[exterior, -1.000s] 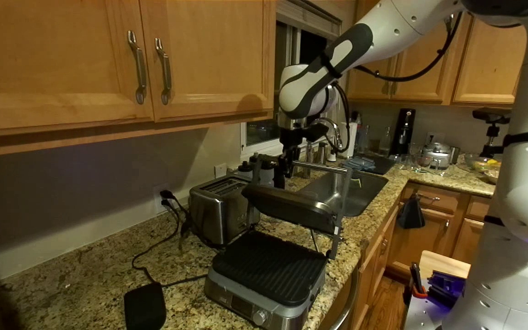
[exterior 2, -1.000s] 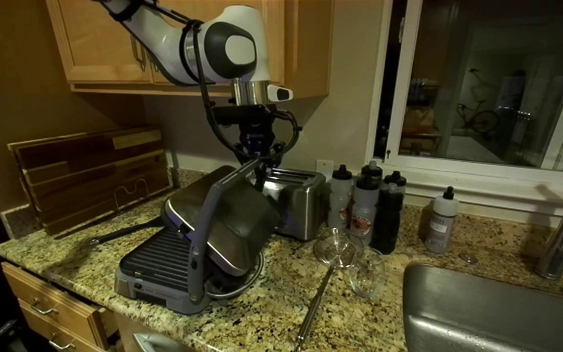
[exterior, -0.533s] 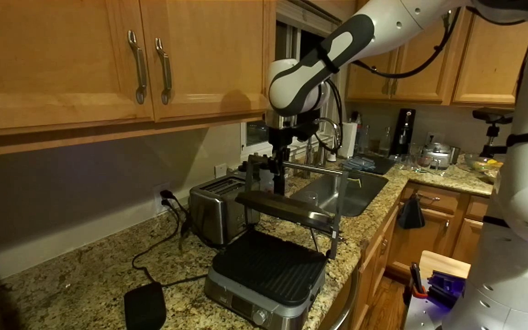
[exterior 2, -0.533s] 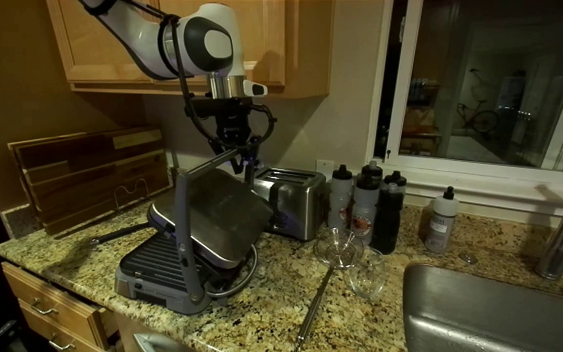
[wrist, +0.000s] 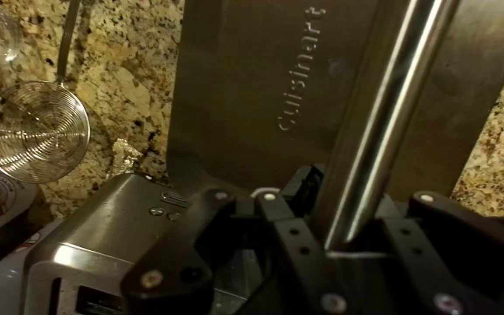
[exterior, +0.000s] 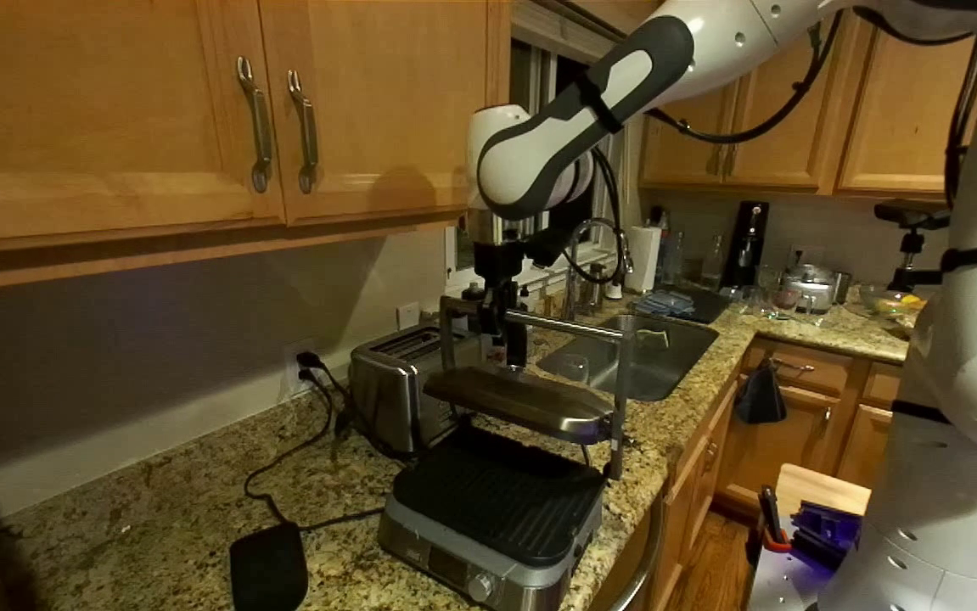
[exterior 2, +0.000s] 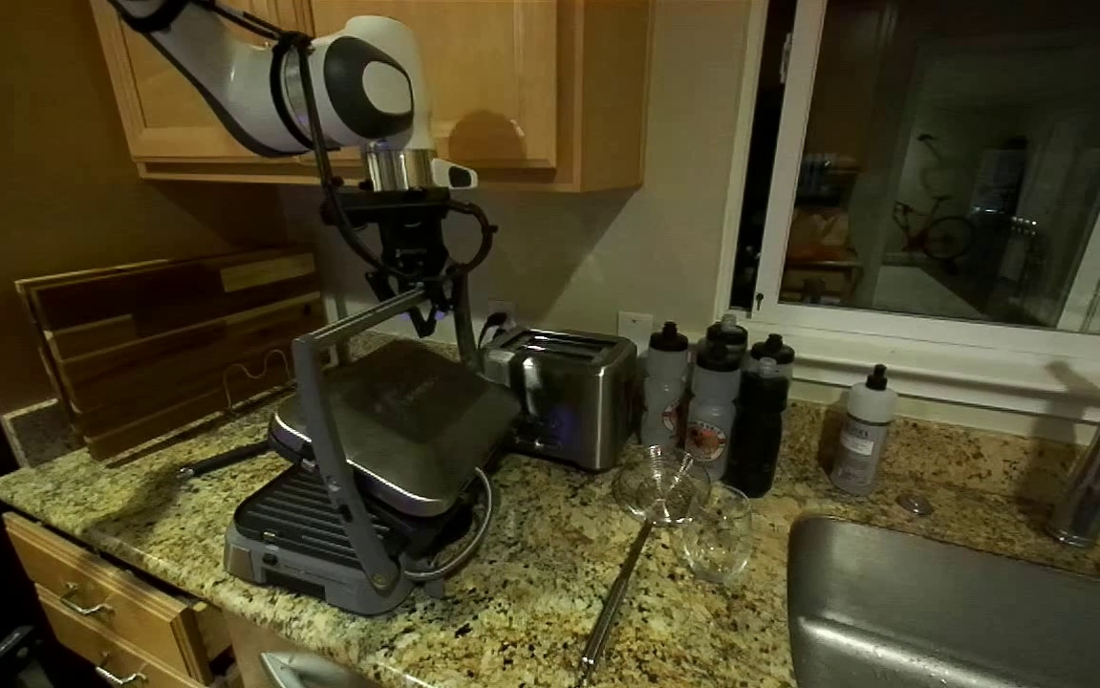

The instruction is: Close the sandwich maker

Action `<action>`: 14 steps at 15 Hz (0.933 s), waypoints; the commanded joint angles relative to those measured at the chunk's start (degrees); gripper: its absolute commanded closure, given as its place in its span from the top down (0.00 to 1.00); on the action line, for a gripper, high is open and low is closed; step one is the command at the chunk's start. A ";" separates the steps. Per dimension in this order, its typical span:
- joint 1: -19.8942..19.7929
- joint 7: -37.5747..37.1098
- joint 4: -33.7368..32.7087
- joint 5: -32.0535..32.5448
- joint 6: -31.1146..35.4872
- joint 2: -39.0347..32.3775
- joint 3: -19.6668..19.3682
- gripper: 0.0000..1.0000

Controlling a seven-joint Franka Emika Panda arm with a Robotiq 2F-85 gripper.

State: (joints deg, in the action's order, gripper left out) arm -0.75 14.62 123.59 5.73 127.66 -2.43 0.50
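The sandwich maker stands on the counter with its ribbed lower plate (exterior: pixel 505 501) uncovered at the front. Its brushed-silver lid (exterior 2: pixel 397 420) is raised over the rear part of the plate and lies close to level, with a gap under it. The lid's marked top shows in the wrist view (wrist: pixel 234 87). Its arms stand nearly upright, joined by a metal handle (exterior: pixel 569 324), also seen in the wrist view (wrist: pixel 392 100). My gripper (exterior 2: pixel 430 320) is at the handle's toaster-side end. In the wrist view its jaws (wrist: pixel 343 197) stand closely on both sides of the bar.
A silver toaster (exterior 2: pixel 569 392) stands close beside the lid. Several bottles (exterior 2: pixel 712 401), a wire strainer (exterior 2: pixel 661 487), and a glass (exterior 2: pixel 717 535) stand near the sink (exterior 2: pixel 970 573). A flat black object (exterior: pixel 268 568) lies in front. Cabinets (exterior: pixel 369 110) hang above.
My gripper and the handle have moved together toward the front of the sandwich maker. The lid has swung from a steep tilt down to nearly level.
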 commanded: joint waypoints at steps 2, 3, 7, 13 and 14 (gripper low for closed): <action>1.89 -0.44 -0.16 1.29 -1.82 -1.37 1.51 0.06; 2.23 -0.48 -0.23 1.43 -1.63 -1.78 1.84 0.06; 3.48 -0.04 -0.72 1.27 -1.15 -3.91 3.17 0.06; 4.93 0.20 -2.44 0.32 0.32 -8.16 5.07 0.06; 5.10 0.24 -2.87 0.01 0.56 -8.87 5.33 0.06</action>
State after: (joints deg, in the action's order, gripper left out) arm 4.51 14.43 121.99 5.49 127.49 -8.98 6.21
